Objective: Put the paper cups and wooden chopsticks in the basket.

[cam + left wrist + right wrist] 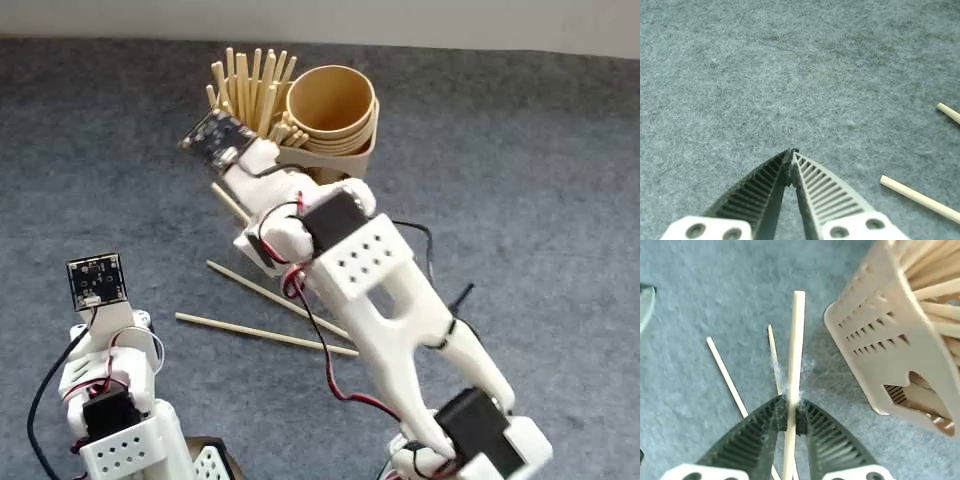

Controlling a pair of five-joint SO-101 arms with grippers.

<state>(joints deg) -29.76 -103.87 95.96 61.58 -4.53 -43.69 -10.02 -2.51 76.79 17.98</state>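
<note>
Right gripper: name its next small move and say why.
Probably a lift. The right gripper is shut on a chopstick and sits well above the carpet, right beside the basket, whose wall rises next to it. Raising the chopstick above the rim looks needed before it can swing over and be dropped in.

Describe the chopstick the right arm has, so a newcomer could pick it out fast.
Start at the beige basket at the far side of the grey carpet. Beside it, the right end effector is shut on one chopstick. Unlike the two loose chopsticks lying flat nearer the arms, this one is pinched between the fingers.
</note>
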